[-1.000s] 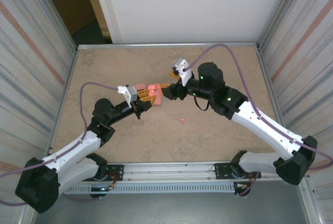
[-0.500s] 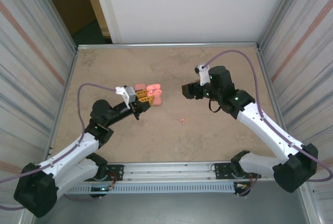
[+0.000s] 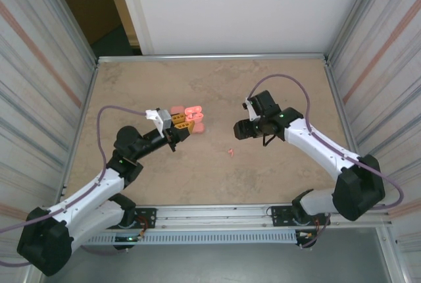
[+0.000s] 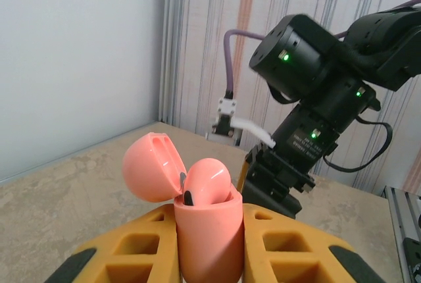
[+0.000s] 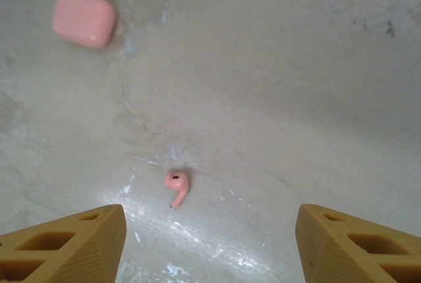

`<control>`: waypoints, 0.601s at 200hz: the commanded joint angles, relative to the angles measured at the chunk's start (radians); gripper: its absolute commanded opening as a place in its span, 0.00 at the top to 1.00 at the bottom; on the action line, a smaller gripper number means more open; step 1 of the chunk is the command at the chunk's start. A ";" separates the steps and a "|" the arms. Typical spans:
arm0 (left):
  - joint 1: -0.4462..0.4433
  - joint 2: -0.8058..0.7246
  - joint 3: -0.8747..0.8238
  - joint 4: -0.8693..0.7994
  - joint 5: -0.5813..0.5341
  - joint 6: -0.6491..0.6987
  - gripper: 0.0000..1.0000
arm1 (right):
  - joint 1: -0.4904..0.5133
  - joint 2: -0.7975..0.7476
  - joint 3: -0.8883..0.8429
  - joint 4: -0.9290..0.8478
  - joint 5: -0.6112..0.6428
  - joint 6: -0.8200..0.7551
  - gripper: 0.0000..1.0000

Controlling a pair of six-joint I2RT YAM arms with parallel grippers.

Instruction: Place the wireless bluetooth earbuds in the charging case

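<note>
My left gripper (image 3: 183,126) is shut on an open pink charging case (image 4: 209,237), gripped upright between the yellow fingers (image 4: 122,257). The lid (image 4: 148,164) is tipped back and one earbud (image 4: 207,179) sits in the case's mouth. From above, the held case (image 3: 195,118) is left of centre. A loose salmon-pink earbud (image 3: 229,152) lies on the table. It lies stem down (image 5: 176,187) just ahead of my right gripper (image 5: 207,247), which is open and empty above the table. That right gripper (image 3: 237,129) hangs to the right of the case, well apart from it.
A second pink case (image 3: 177,108), shut, lies on the table below the held one and appears at the upper left of the right wrist view (image 5: 84,20). The marbled beige tabletop (image 3: 276,178) is fenced by metal walls. The right arm (image 4: 309,92) looms close behind the held case.
My right gripper has pulled back from the held case, moving right and then down over the loose earbud. The left gripper has kept its hold on the case.
</note>
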State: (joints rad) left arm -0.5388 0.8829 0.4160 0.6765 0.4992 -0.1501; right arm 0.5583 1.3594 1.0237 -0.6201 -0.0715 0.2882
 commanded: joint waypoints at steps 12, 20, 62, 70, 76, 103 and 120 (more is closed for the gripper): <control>-0.006 -0.032 -0.004 0.002 -0.012 0.024 1.00 | 0.042 0.077 0.016 -0.036 -0.021 0.032 0.34; -0.006 -0.035 -0.005 -0.001 -0.014 0.024 1.00 | 0.050 0.097 0.021 -0.038 -0.029 0.032 0.35; -0.007 -0.044 -0.007 -0.006 -0.013 0.024 1.00 | 0.054 0.205 0.037 -0.031 -0.118 0.026 0.41; -0.007 -0.045 -0.006 -0.006 -0.013 0.024 1.00 | 0.046 0.219 0.035 -0.023 -0.143 0.026 0.43; -0.007 -0.047 -0.006 -0.007 -0.014 0.024 1.00 | 0.041 0.230 0.033 -0.015 -0.163 0.028 0.45; -0.007 -0.051 -0.006 -0.012 -0.016 0.027 1.00 | 0.023 0.256 0.024 0.025 -0.232 0.031 0.46; -0.006 -0.049 -0.006 -0.011 -0.017 0.029 1.00 | 0.022 0.274 0.028 0.031 -0.244 0.031 0.47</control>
State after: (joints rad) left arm -0.5388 0.8528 0.4156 0.6544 0.4950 -0.1440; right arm 0.5861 1.6089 1.0309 -0.6064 -0.2485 0.3069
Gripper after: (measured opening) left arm 0.218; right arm 0.537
